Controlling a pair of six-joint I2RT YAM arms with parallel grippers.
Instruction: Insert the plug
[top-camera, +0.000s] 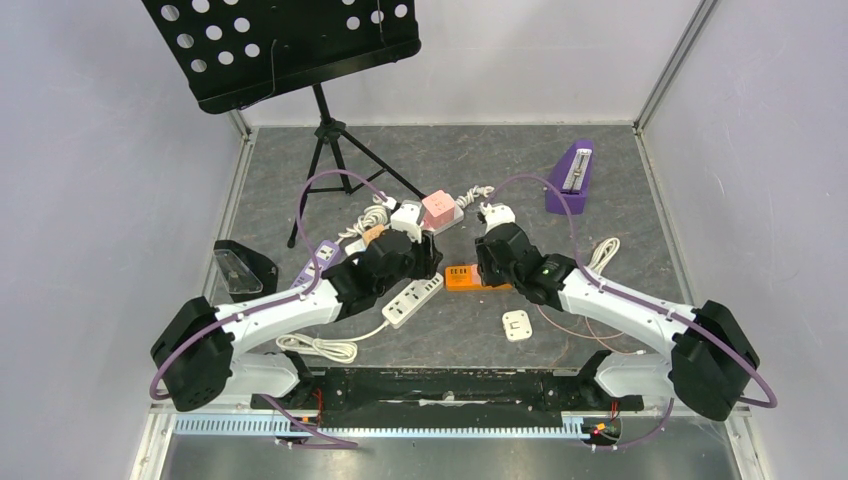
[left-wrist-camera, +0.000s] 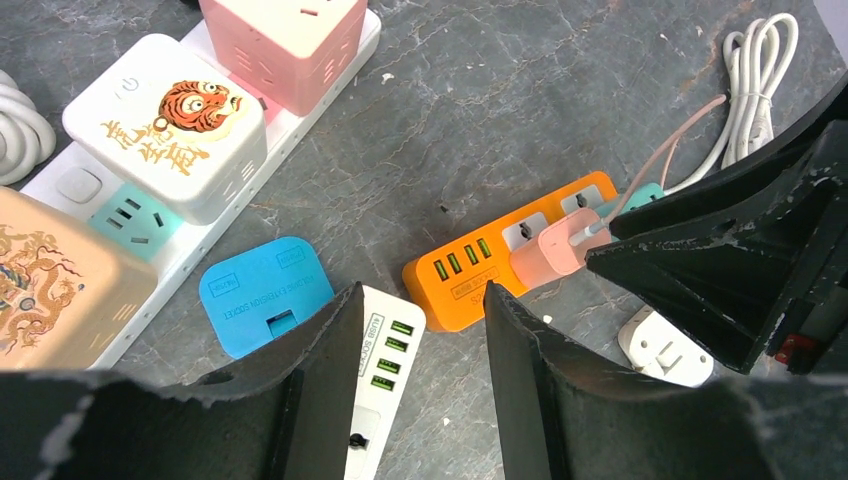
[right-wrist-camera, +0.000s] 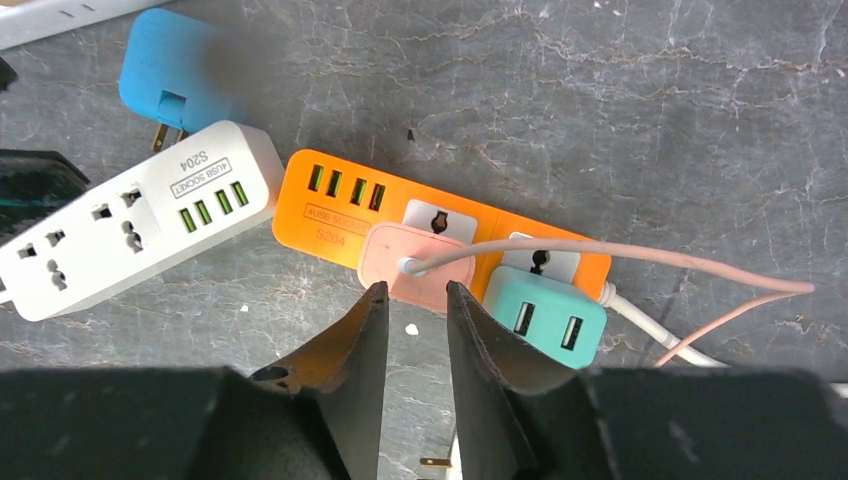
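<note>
One pink plug (right-wrist-camera: 400, 270) rests on one orange strip (right-wrist-camera: 340, 200), at twelve o'clock of my right claw (right-wrist-camera: 415, 290), which is narrowed to a slit and empty. My left claw (left-wrist-camera: 422, 300) is half-open, empty. Bare table (right-wrist-camera: 650, 120) at one o'clock.

Orange power strip (right-wrist-camera: 330, 215): moulded in smooth, glossy plastic. Pink plug (right-wrist-camera: 400, 270): finished in matt plastic. Tabletop (right-wrist-camera: 650, 120): surfaced in dark, veined, stone-like matt.

Pink square plug (right-wrist-camera: 415, 268), flat on orange power strip (right-wrist-camera: 335, 215), overhanging one long edge, beside a socket
</note>
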